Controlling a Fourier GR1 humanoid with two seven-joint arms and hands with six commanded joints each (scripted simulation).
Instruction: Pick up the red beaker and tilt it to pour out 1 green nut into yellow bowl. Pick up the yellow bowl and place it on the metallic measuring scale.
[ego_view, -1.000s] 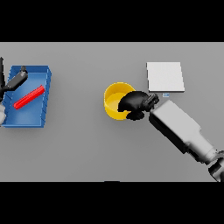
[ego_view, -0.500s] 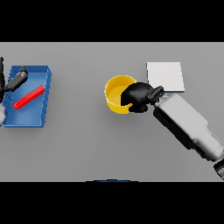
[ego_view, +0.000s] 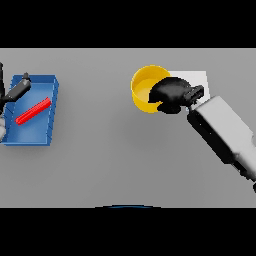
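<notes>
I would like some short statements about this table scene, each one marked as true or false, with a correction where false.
1. The right hand grips the yellow bowl. True.
2. The yellow bowl stands in the blue tray. False: it is at the right hand, by the scale.
3. A red, stick-shaped object lies in the blue tray. True.
4. The left hand holds the bowl. False: it shows at the left edge, over the tray.
5. The scale is fully visible. False: hand and bowl cover most of it.

I count one yellow bowl (ego_view: 142, 90), one metallic scale (ego_view: 201, 80), one blue tray (ego_view: 35, 135), one red beaker (ego_view: 33, 110) lying in it, and two hands: left (ego_view: 17, 89), right (ego_view: 171, 94).
</notes>
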